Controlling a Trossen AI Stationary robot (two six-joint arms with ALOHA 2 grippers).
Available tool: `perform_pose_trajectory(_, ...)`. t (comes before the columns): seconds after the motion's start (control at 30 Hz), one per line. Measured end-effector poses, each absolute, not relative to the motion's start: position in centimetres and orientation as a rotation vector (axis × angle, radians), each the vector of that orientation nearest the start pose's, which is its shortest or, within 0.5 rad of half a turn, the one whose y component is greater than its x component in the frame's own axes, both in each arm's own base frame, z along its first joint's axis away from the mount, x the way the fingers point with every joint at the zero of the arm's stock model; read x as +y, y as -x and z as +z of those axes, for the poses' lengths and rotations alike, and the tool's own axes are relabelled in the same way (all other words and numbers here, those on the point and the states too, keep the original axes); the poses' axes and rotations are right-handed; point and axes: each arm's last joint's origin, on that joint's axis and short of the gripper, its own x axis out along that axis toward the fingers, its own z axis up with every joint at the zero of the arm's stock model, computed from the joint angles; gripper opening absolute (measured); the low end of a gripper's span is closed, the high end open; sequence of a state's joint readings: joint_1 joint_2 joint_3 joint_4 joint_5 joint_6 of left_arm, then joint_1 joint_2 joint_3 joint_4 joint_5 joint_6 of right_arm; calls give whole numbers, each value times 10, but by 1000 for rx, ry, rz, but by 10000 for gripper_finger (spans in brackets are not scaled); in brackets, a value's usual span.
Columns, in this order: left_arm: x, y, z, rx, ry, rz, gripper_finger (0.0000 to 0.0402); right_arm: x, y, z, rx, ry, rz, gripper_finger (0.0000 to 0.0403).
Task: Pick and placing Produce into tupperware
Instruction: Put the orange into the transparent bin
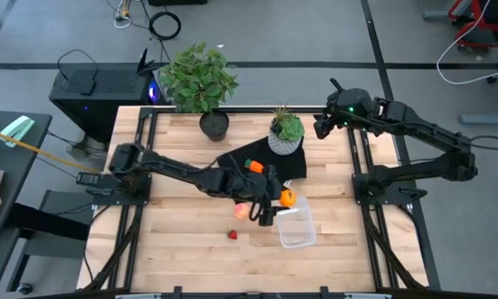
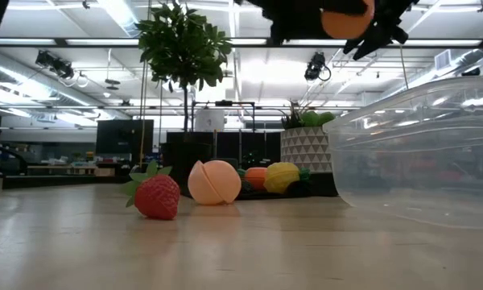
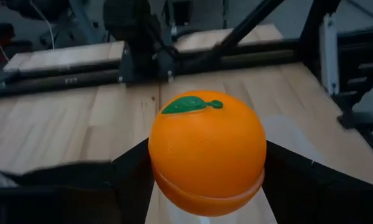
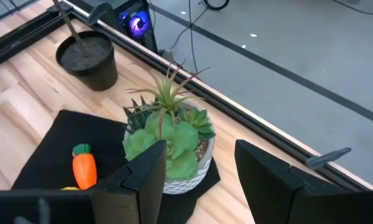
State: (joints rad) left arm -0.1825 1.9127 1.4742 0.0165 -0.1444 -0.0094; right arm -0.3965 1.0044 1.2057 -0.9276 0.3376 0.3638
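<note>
- Left gripper point(image 1: 280, 199) fingers pinch the orange ball point(image 1: 287, 198), lifted just beside the tupperware point(image 1: 297, 228).
- Released early, it could roll across the worktop point(image 1: 183, 249).
- Right gripper point(image 1: 322, 126) waits, fingers spread.

No readable text, labels, numbers or signs anywhere

Open tupperware point(image 1: 296, 229), peach point(image 1: 241, 211) alongside
</note>
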Motion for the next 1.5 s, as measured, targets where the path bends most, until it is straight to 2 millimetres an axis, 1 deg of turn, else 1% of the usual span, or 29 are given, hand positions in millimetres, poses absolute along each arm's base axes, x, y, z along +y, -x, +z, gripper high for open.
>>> perform_pose_trajectory(0.17,-79,-450,244,415,0,-21,269,-77,-161,371,620,-342,-795,196)
perform_pose_trajectory(0.27,-81,-457,236,428,8,-17,267,-77,-161,370,622,-344,-789,195)
perform_pose_trajectory(0.4,-88,-467,232,416,13,-27,260,-77,-161,370,621,-345,-789,195)
perform_pose_trajectory(0.53,-98,-475,224,424,8,-48,265,-77,-161,370,619,-349,-790,195)
perform_pose_trajectory(0.6,-102,-476,217,446,1,-57,268,-77,-161,370,621,-353,-782,195)
perform_pose_trajectory(0.73,-108,-478,199,521,-82,-59,267,-76,-161,370,622,-358,-771,195)
perform_pose_trajectory(0.77,-109,-480,197,519,-99,-61,265,-76,-161,370,623,-361,-766,195)
perform_pose_trajectory(0.93,-108,-479,196,530,-176,-62,260,-76,-162,370,619,-378,-760,195)
perform_pose_trajectory(1.1,-103,-480,195,542,-198,-54,271,-76,-162,370,618,-392,-748,195)
perform_pose_trajectory(1.37,-92,-476,187,649,-219,-42,262,-75,-162,370,616,-401,-744,195)
perform_pose_trajectory(1.5,-89,-473,185,703,-195,-25,270,-75,-162,370,617,-404,-740,195)
